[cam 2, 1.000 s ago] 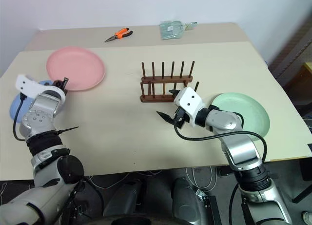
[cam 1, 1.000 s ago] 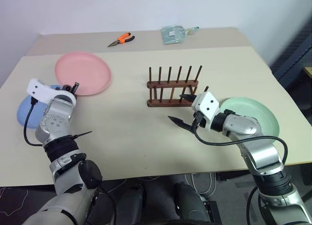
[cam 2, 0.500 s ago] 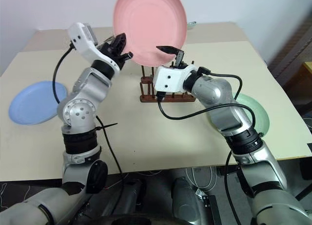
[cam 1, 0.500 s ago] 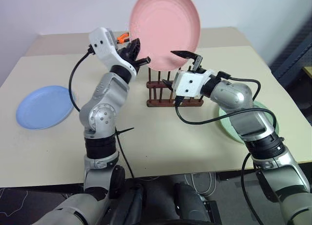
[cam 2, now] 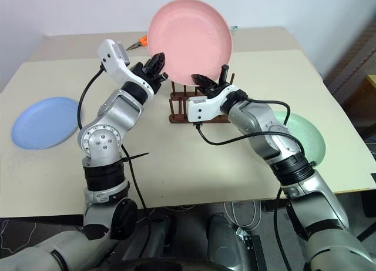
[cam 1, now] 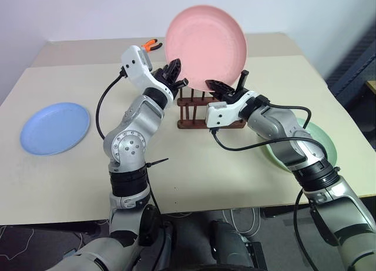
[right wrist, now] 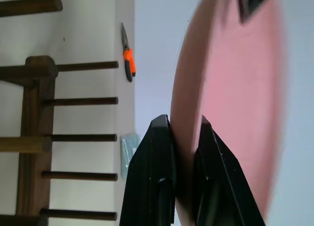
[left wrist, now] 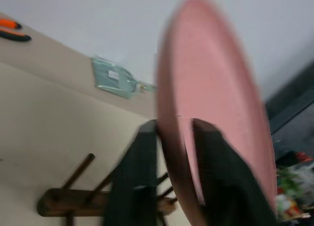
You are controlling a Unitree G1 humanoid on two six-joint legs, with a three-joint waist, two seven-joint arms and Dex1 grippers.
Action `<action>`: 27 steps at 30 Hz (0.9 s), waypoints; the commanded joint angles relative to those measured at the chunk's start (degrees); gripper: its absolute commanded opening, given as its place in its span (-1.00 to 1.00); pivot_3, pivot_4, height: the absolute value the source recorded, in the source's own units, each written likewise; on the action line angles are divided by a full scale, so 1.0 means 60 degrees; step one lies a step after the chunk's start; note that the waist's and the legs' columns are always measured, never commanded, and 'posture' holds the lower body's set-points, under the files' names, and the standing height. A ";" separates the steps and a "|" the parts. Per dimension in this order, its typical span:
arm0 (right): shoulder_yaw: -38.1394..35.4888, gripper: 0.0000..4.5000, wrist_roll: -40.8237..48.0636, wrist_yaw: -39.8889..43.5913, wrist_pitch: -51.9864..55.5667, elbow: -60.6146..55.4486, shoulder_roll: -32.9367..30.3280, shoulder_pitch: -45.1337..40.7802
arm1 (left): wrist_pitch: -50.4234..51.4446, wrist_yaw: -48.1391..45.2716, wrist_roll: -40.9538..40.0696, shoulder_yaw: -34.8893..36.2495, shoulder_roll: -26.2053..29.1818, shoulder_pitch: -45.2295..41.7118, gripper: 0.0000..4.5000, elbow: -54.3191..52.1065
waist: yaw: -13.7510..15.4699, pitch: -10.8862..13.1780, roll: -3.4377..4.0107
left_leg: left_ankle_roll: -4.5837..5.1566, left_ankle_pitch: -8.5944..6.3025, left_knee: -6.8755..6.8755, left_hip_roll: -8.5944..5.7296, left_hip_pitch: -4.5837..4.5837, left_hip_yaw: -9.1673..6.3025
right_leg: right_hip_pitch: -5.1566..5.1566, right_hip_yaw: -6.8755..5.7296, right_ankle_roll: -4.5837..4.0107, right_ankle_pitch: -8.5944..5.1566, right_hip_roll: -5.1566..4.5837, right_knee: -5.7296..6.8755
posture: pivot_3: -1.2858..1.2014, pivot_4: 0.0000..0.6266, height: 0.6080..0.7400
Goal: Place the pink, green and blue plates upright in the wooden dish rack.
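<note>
Item: pink plate (cam 1: 205,45). Held upright in the air, over the wooden dish rack (cam 1: 210,113) at table centre, face toward you. Both arms on its lower rim.

Right gripper (cam 2: 209,82): clamped on the rim at bottom right; wrist view shows both fingers (right wrist: 158,152) pinching the edge.

Left gripper (cam 1: 175,77): at lower left rim, fingers astride the edge; I judge it loosening, grip not certain.

Key relation: rack sits directly below the plate, just beyond the right gripper. Plate's plane lies along the rails, so you'd turn it crosswise before lowering it between pegs. Right arm is the nearer carrier.

Blue plate (cam 1: 54,127): flat, near left, well apart.

Green plate (cam 2: 305,136): flat, near right, partly under right arm.

Rack: no plates yet.
</note>
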 commanded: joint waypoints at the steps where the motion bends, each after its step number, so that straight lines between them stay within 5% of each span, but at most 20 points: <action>1: -0.0770 -1.00 0.0306 -0.0126 0.0196 -0.0362 -0.0021 0.0147 | -0.0723 -0.0163 0.0011 0.0282 0.0331 -0.0469 0.35 -0.0238 | 0.0001 0.0000 -0.0001 | 0.0000 0.0000 0.0000 0.0000 0.0000 0.0000 | 0.0001 0.0000 0.0000 0.0000 0.0000 -0.0001 | 0.03 -0.52 1.00; 7: -0.3334 -1.00 0.5038 0.1344 0.1778 -0.2009 0.0749 0.1417 | -0.3135 -0.2391 0.4184 -0.2077 0.3939 0.0545 0.35 0.0568 | -0.0045 -0.0002 0.0013 | -0.0004 0.0002 -0.0027 -0.0004 0.0017 0.0012 | 0.0000 0.0011 -0.0006 0.0001 0.0011 0.0001 | 0.03 -0.52 1.00; 12: -0.5313 -1.00 0.9953 0.1949 0.5373 -0.3993 0.1912 0.1921 | -0.4682 -0.5446 0.4136 -0.2936 0.4829 0.1957 0.35 0.0253 | -0.0008 0.0005 0.0022 | 0.0007 -0.0004 -0.0024 0.0011 0.0007 -0.0033 | 0.0003 0.0011 -0.0006 0.0001 0.0002 -0.0010 | 0.03 -0.52 1.00; 15: -0.5788 -1.00 1.1692 0.1703 0.6776 -0.4655 0.2222 0.1911 | -0.4470 -0.6889 0.3858 -0.3426 0.5286 0.2661 0.35 -0.0124 | -0.0019 0.0007 0.0027 | 0.0010 -0.0006 -0.0022 0.0015 0.0003 -0.0036 | -0.0004 0.0011 -0.0011 0.0001 -0.0002 -0.0009 | 0.03 -0.52 1.00; 27: -0.5914 -1.00 1.2663 0.0591 0.7848 -0.4027 0.2296 0.2007 | -0.3317 -0.8053 0.3296 -0.3809 0.5273 0.3397 0.35 -0.1192 | -0.0030 0.0022 0.0055 | 0.0011 -0.0006 -0.0025 0.0026 0.0002 -0.0026 | -0.0014 0.0011 -0.0037 -0.0013 0.0001 -0.0008 | 0.03 -0.52 1.00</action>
